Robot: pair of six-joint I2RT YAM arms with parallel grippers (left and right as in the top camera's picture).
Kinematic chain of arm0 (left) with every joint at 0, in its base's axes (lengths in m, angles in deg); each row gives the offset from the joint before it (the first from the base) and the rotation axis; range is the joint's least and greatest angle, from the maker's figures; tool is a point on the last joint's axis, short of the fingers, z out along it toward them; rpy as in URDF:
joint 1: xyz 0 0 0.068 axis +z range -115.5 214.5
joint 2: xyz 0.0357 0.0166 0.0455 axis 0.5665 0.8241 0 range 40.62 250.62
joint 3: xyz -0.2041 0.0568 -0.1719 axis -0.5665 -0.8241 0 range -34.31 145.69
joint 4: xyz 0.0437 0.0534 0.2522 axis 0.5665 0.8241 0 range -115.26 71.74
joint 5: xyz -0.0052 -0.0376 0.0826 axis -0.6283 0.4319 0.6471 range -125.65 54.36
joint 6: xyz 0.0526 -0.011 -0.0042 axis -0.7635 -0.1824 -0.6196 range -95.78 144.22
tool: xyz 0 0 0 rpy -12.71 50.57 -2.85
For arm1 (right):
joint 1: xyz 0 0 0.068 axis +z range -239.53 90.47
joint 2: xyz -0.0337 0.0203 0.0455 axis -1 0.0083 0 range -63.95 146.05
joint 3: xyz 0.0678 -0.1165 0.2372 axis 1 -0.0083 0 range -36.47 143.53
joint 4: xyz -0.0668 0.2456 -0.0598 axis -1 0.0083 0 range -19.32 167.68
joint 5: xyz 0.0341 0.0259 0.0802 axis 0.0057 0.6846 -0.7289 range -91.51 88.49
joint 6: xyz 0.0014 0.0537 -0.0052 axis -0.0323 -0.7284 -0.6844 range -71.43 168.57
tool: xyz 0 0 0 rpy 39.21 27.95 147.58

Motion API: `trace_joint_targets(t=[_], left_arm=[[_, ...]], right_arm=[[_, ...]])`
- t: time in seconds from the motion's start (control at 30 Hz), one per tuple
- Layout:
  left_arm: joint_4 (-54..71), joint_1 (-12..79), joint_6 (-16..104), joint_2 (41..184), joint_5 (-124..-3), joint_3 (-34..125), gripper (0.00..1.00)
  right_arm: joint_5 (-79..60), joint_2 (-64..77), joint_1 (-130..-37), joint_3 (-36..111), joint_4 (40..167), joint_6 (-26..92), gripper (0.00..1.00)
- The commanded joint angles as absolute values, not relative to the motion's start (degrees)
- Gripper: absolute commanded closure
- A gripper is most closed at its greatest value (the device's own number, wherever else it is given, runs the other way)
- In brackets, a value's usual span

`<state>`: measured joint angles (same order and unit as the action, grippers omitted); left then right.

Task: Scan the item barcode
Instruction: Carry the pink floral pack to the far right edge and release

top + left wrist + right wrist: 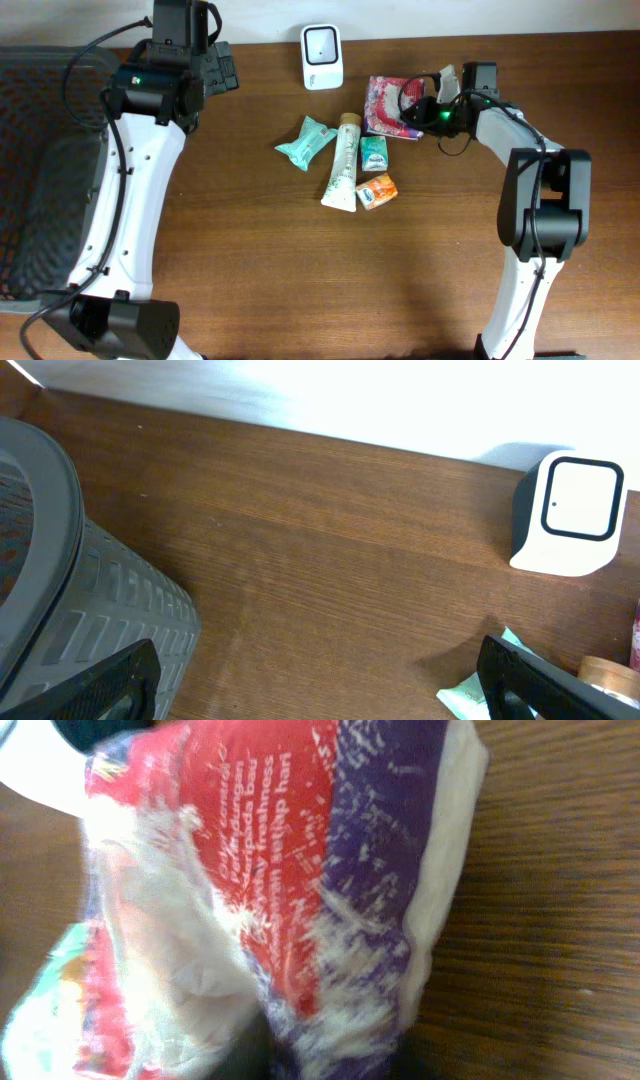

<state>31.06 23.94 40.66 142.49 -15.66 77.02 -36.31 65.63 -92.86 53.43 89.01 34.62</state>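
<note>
Right hand [421,108] sits at the right edge of the red-and-purple packet [386,104]. That packet lies on the desk [250,270] at the far right of the item cluster, near the white scanner [322,57] and to its right. My right wrist view is filled by the crinkled wrapper [280,900], so it is right up against my fingers. The fingers themselves are out of sight, so I cannot tell whether they have closed on the packet or only straddle its rim. I judge the edge approach deliberate: a flat, soft pack gives nothing to pinch except its border.

Left hand [214,66] hangs at the far left, beside the basket [40,170]. Its fingertips [120,680] are spread wide with nothing between them, and it looks across at the scanner [568,515]. I take this as parking, which leaves the route to the scanner free.

No barcode shows on the printed face visible here. The next step probably calls for lifting the packet and turning it toward the scanner window. The tube [343,162] and teal pouch [305,142] lie loose mid-desk, apart from both hands.
</note>
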Motion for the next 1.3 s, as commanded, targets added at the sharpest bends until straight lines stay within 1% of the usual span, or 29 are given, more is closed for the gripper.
trace_joint_targets(t=[0.0,0.03,0.1,0.2,0.23,0.27,0.3,0.37,0.47,0.5,0.53,0.63,0.7,0.77,0.83,0.9,0.97,1.07,1.13,1.2,1.23,1.27], left_arm=[[30.97,24.18,39.99,142.49,-15.26,77.26,0.01],[30.97,24.18,39.99,142.49,-15.26,77.26,0.01],[30.99,24.18,39.96,142.49,-15.29,77.26,0.01],[30.99,24.20,39.99,142.49,-15.26,77.26,0.01],[30.99,24.18,39.99,142.49,-15.26,77.26,0.01],[30.99,24.18,39.99,142.49,-15.29,77.26,0.01],[30.99,24.18,39.99,142.49,-15.26,77.26,0.01],[30.99,24.18,39.96,142.49,-15.26,77.26,0.01],[30.99,24.18,39.99,142.49,-15.26,77.26,0.01],[30.99,24.18,39.99,142.49,-15.26,77.26,0.01],[30.99,24.18,39.99,142.49,-15.26,77.26,0.01],[30.99,24.18,39.99,142.49,-15.29,77.26,0.01],[30.99,24.18,39.99,142.49,-15.26,77.26,0.01],[30.99,24.18,39.99,142.49,-15.26,77.26,0.01],[30.99,24.18,39.99,142.49,-15.29,77.26,0.01],[30.99,24.18,39.99,142.49,-15.26,77.26,0.01],[30.99,24.18,39.99,142.49,-15.26,77.26,0.01],[30.99,24.18,39.96,142.49,-15.26,77.26,0.01],[30.99,24.18,39.96,142.49,-15.26,77.26,0.01],[30.99,24.18,39.99,142.49,-15.26,77.26,0.01],[30.99,24.18,39.96,142.49,-15.26,77.26,0.01],[30.99,24.18,39.99,142.49,-15.26,77.26,0.01]], right_arm=[[-47.77,67.49,-92.92,55.75,89.71,34.51,0.96],[-50.19,67.07,-92.92,58.64,89.93,32.04,0.96],[-50.65,65.56,-92.92,62.92,89.93,26.95,0.96],[-50.63,63.77,-92.82,70.35,89.78,24.98,0.96],[-50.39,63.79,-92.71,71.90,88.86,22.99,0.96],[-50.35,63.79,-92.05,71.95,85.06,19.62,0.96],[-48.27,63.90,-90.30,71.95,81.91,18.42,0.96],[-37.52,63.92,-86.32,71.93,80.71,14.55,0.96],[-29.30,64.82,-79.22,71.90,74.19,14.38,0.96],[-24.90,65.39,-77.43,71.90,73.51,14.31,0.96],[-23.37,66.00,-76.49,71.90,72.07,13.94,0.96],[-23.31,69.67,-75.37,71.93,64.51,11.23,0.96],[-23.44,71.77,-75.33,71.93,61.89,9.00,0.96],[-23.46,72.95,-75.29,71.93,61.84,9.09,0.96],[-24.40,72.73,-75.81,71.99,62.41,13.83,0.96],[-26.98,70.50,-77.89,71.99,63.72,16.70,0.96],[-26.39,64.93,-81.89,71.99,67.92,19.86,0.96],[-26.30,57.24,-89.84,71.99,75.09,19.78,0.96],[-26.30,53.32,-98.43,71.99,83.90,19.58,0.96],[-26.33,52.43,-105.86,71.99,91.98,18.55,0.96],[-26.28,52.76,-113.58,71.95,101.12,15.14,0.96],[-26.30,53.37,-118.17,71.95,106.37,13.40,0.96]])
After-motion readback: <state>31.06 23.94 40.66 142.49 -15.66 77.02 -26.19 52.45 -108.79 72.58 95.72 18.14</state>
